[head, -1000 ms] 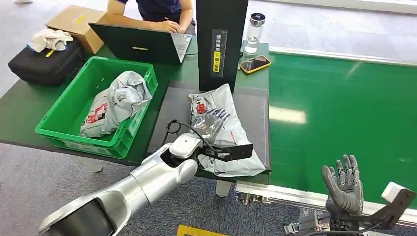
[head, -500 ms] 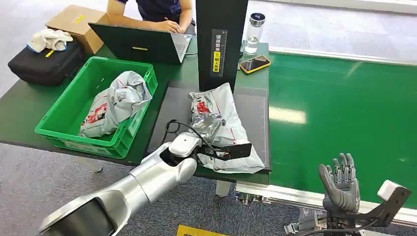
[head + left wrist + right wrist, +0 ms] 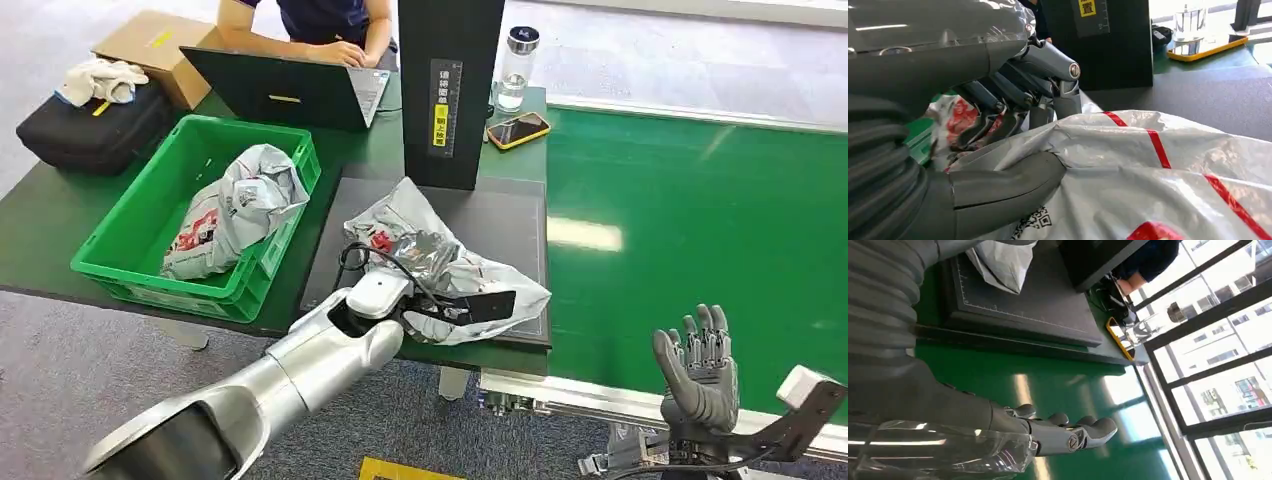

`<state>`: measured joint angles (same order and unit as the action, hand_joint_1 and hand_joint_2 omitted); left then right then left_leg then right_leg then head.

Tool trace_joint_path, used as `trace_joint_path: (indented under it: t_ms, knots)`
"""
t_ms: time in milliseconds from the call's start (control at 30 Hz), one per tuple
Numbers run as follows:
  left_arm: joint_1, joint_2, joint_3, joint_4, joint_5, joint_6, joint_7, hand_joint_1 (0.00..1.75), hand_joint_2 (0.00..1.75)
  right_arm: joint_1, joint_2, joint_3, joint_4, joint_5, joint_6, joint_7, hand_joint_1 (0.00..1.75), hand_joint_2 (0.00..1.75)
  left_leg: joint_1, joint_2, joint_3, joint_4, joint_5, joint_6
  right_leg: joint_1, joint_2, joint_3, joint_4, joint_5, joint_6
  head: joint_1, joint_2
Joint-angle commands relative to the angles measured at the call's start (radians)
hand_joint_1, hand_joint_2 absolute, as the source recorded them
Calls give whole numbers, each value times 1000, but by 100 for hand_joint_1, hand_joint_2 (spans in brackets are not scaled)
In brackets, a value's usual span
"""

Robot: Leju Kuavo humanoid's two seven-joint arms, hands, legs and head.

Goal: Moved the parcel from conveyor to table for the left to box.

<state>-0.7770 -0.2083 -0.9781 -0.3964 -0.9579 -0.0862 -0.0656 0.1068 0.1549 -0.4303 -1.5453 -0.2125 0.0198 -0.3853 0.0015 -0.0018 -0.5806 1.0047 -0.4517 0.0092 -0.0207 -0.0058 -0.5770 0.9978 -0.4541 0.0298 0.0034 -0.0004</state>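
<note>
1. My left hand point(image 3: 425, 255) sits just left of centre in the head view, with fingers point(image 3: 998, 107) curled down into the grey parcel point(image 3: 470, 285) and the thumb pressed into its plastic skin in the left wrist view; it grips the parcel.
2. The parcel is a crumpled grey plastic mailer with red stripes, lying on the dark mat point(image 3: 510, 225) in the middle of the head view. One end is bunched up under my hand; I cannot tell whether that end is clear of the mat.
3. My right hand point(image 3: 698, 370) is at the lower right of the head view, upright over the near edge of the green conveyor point(image 3: 700, 200), fingers apart and holding nothing. The right wrist view shows its fingers point(image 3: 1073, 432) stretched out over the belt.
4. A green crate point(image 3: 130, 225) is at centre left of the head view, just beside the mat, with another grey bagged parcel point(image 3: 235, 210) lying in it.
5. A tall black column point(image 3: 450, 80) stands at the top centre, at the mat's far edge.
6. Near the column's right side are a yellow-cased phone point(image 3: 518, 130) and a clear bottle point(image 3: 516, 65).
7. At the upper left, a person point(image 3: 320, 25) sits at an open laptop point(image 3: 285, 90), near a cardboard box point(image 3: 155, 50) and a black bag point(image 3: 85, 130) with a white cloth point(image 3: 100, 78) on it.
</note>
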Motion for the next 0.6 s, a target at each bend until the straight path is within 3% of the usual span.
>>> trace_joint_path:
  t_ms: [33, 600]
  knots:
    - [-41, -19, 18, 46, -7, -13, -4, 175, 175, 6, 11, 18, -26, -2, 9, -2, 0, 175, 1, 1, 2, 0, -1, -1, 1, 1, 1, 0, 0, -2, 0, 0]
    - [-46, -32, 60, 23, 1, 14, -14, 175, 175, 12, 19, 9, -34, -2, 14, -1, 0, 175, 1, 1, 1, 0, 0, -1, 1, 1, 1, -1, 0, -2, 0, 0]
